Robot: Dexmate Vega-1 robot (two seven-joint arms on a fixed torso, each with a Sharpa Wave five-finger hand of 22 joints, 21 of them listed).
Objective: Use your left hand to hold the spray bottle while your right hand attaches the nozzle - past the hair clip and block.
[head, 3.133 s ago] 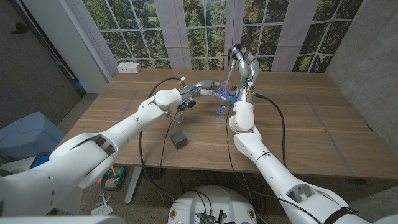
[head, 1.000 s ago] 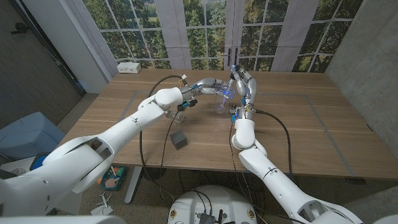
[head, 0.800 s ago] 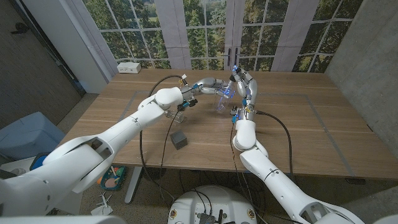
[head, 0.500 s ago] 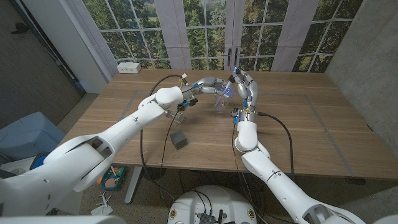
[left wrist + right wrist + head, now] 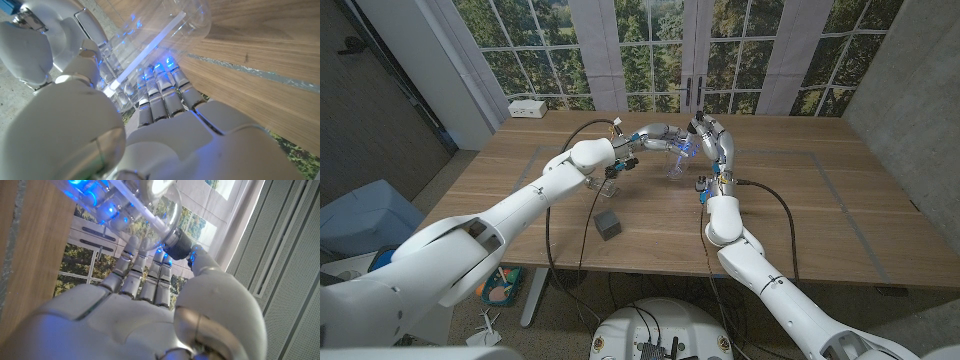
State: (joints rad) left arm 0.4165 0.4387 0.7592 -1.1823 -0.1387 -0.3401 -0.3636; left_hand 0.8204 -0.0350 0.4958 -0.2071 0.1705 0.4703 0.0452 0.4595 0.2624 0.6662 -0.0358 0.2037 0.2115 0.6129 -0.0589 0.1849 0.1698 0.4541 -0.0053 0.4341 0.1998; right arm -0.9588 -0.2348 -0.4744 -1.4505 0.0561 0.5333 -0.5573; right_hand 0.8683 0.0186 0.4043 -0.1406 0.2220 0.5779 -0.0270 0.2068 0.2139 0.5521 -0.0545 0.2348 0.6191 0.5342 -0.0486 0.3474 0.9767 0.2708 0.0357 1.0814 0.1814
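Note:
A clear spray bottle (image 5: 674, 166) is tilted over the far middle of the table, past the hair clip and block. My left hand (image 5: 656, 134) grips it from the side. In the left wrist view my fingers (image 5: 162, 97) wrap the clear bottle (image 5: 165, 30), and its dip tube shows inside. My right hand (image 5: 708, 135) comes over the bottle's top and holds the nozzle (image 5: 687, 149). In the right wrist view my fingertips (image 5: 150, 262) pinch the nozzle's dark collar (image 5: 178, 241) at the bottle's neck (image 5: 150, 195).
A grey block (image 5: 608, 225) sits on the near part of the table. The hair clip (image 5: 610, 180) lies under my left forearm. A white box (image 5: 529, 108) stands at the far left corner. Black cables run across the table beside both arms.
About three seconds ago my right hand was raised above the bottle with the nozzle; it has since come down onto the bottle's top. In the last second my right forearm swung slightly right.

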